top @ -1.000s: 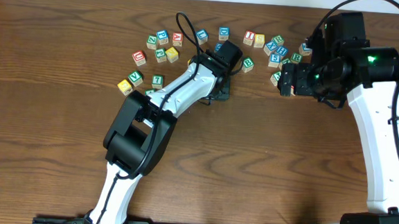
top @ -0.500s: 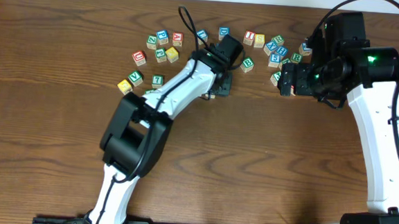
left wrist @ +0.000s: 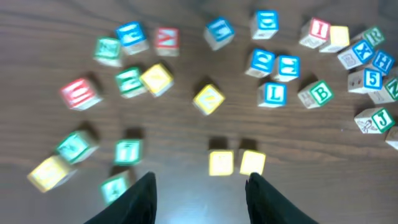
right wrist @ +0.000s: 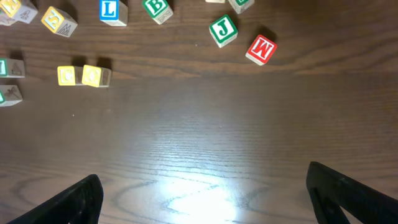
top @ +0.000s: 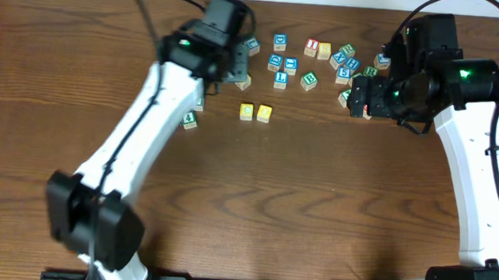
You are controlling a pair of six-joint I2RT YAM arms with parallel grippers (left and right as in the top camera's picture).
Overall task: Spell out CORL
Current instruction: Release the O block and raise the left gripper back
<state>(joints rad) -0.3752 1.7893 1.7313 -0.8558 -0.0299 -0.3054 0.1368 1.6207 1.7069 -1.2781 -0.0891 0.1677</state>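
Observation:
Two pale yellow cubes (top: pixel 247 111) (top: pixel 264 113) sit side by side, with a small gap between them, in front of the cube scatter. They also show in the left wrist view (left wrist: pixel 221 163) (left wrist: pixel 252 162) and the right wrist view (right wrist: pixel 67 75) (right wrist: pixel 94 75). The blue L cube (top: pixel 280 79) (left wrist: pixel 272 94) (right wrist: pixel 111 10) lies just behind them. A green R cube (top: pixel 370 72) sits at the right arm's edge, partly hidden. My left gripper (top: pixel 237 67) (left wrist: pixel 202 196) is open and empty, high above the cubes at the back left. My right gripper (top: pixel 354 101) (right wrist: pixel 205 199) is wide open and empty.
A green B cube (top: pixel 309 80) (left wrist: pixel 318 93) (right wrist: pixel 157 7) lies right of the L. A green J cube (right wrist: pixel 223 30) and a red M cube (right wrist: pixel 260 49) lie near the right gripper. Several other lettered cubes are scattered along the back of the wooden table (top: pixel 315 205).
My left arm has lifted off the spot by the yellow cubes and swung to the back left, uncovering the two cubes side by side. The right arm has not moved.

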